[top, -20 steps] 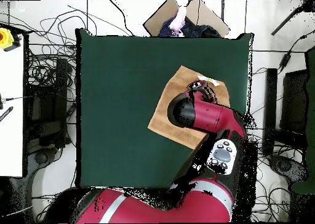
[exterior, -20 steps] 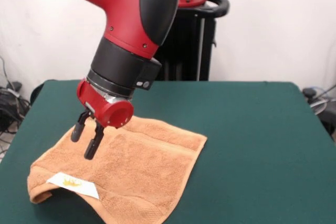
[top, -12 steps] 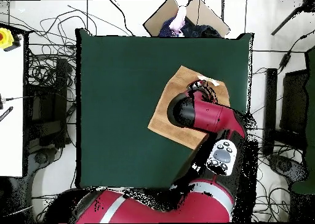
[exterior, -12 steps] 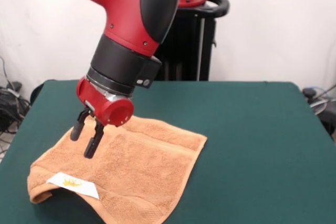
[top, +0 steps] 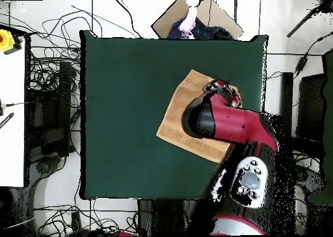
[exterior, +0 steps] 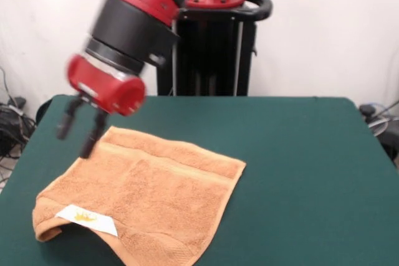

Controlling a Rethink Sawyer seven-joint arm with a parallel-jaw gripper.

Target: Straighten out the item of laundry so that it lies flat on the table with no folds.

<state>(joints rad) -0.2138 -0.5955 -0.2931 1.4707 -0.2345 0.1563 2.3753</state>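
Observation:
The item of laundry [exterior: 149, 197] is an orange-tan towel spread on the left part of the green table [exterior: 299, 172]. Its near-left corner is curled under, beside a white label [exterior: 85, 219] with yellow print. My gripper [exterior: 76, 133] hangs open and empty above the towel's near-left part, clear of the cloth. In the overhead view the arm covers much of the towel [top: 174, 117], and the gripper [top: 221, 88] shows only partly at the arm's tip.
The black pedestal [exterior: 212, 48] stands behind the table. Cables lie on the floor off the table's left edge [exterior: 9, 129]. A cardboard box [top: 195, 16] sits beyond the table's top edge in the overhead view.
The arm has swung left and upward in the front view, raising the open gripper, which stays over the towel's near-left part. The towel has not moved.

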